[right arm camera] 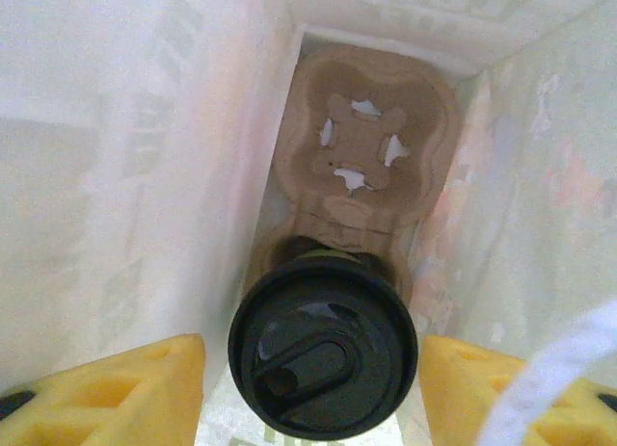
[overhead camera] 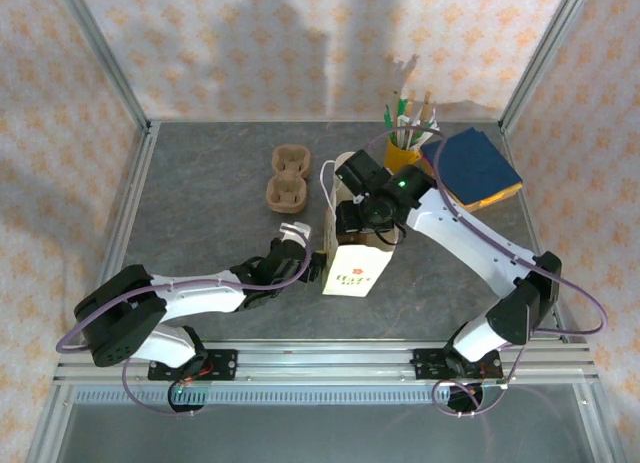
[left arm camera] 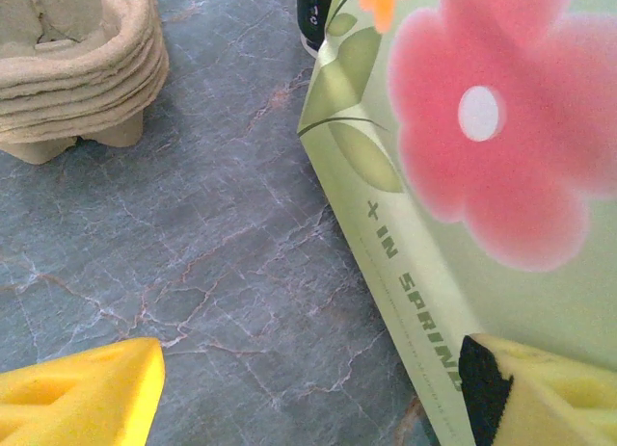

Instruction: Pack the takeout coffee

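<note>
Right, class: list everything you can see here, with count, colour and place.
flower-printed paper bag: one, pale green, mid-table, upright
black-lidded paper coffee cup: one, inside bag, in tray
moulded pulp cup tray: one, brown, bag bottom
stacked pulp cup trays: one stack, brown, behind-left of bag
yellow cup of sticks and straws: one, back right
blue square pad: one, right of yellow cup
grey stone-look table: one
left gripper: yellow fingers, open, at bag's side
right gripper: yellow fingers, inside bag, flanking lid

One paper bag (overhead camera: 355, 268) is holding one lidded coffee cup (right arm camera: 323, 345) and one pulp carrier (right arm camera: 362, 147); one carrier stack (overhead camera: 289, 178) is sitting at eleven o'clock.
</note>
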